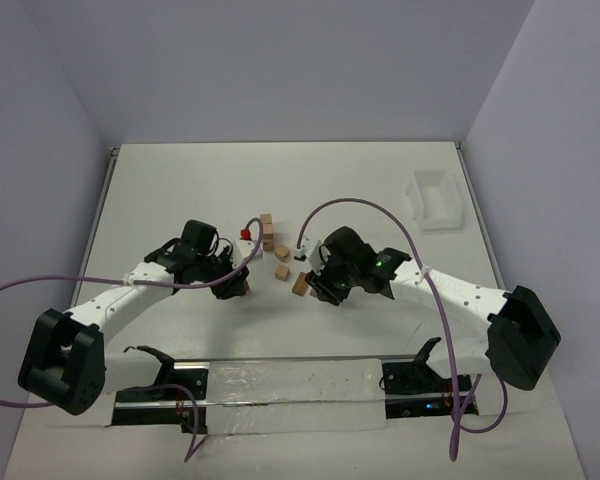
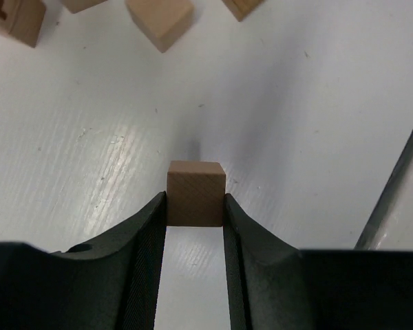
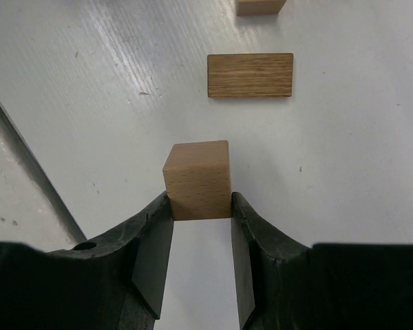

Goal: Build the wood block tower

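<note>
Two grips: left fingers (image 2: 146, 251) pinch one wood block (image 2: 196, 194), right fingers (image 3: 153, 251) pinch another block (image 3: 198, 180).

No words, numbers or brand names can be read in any of the views. The only mark is a dark printed shape on the side of a small light-brown wooden cube (image 2: 12, 19) at the top left corner of the left wrist view. It looks a bit like part of a letter, but the edge of the view cuts it off, so I cannot tell what it says.
</note>
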